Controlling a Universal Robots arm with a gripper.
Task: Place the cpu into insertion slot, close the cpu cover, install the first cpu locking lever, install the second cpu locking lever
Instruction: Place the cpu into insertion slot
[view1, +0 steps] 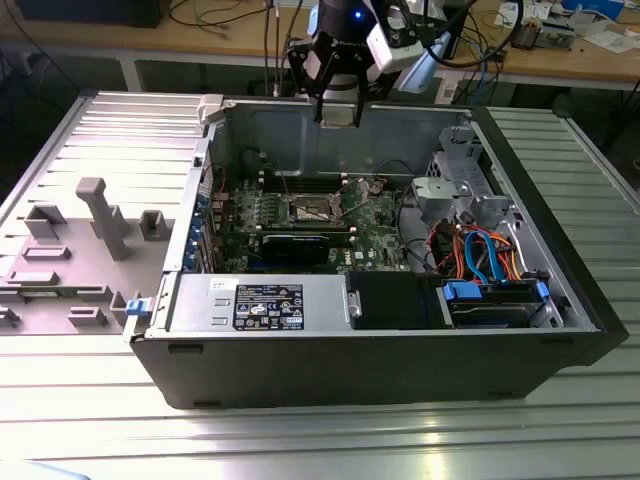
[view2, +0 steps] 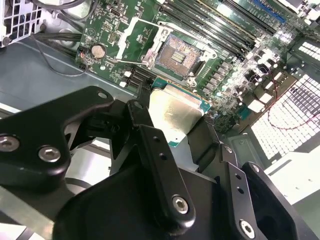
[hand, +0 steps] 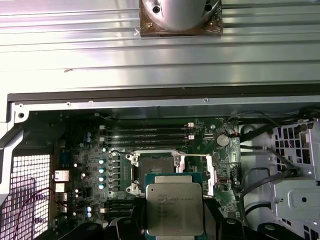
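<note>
My gripper (view1: 338, 116) hangs above the rear wall of the open computer case (view1: 400, 355), shut on the cpu (view1: 339, 111). In both wrist views the cpu (view2: 176, 111) (hand: 174, 207) is a silver-topped square chip clamped by its edges between the black fingers (view2: 150, 145). It is held in the air, apart from the board. The insertion slot (view1: 313, 210) (view2: 178, 52) (hand: 152, 167) lies bare with its dark centre showing. Beside the slot the cpu cover (view2: 127, 30) (hand: 209, 172) is swung open. Two thin locking levers (view1: 352, 190) stick up from the socket.
A black graphics card (view1: 305, 245) lies just in front of the socket, with memory slots (hand: 145, 132) behind it. A grey drive cage (view1: 455, 195) and coloured cables (view1: 480, 255) fill the exterior view's right. The power supply (view1: 260, 305) sits at the front. A grey fixture with raised holders lies to the left.
</note>
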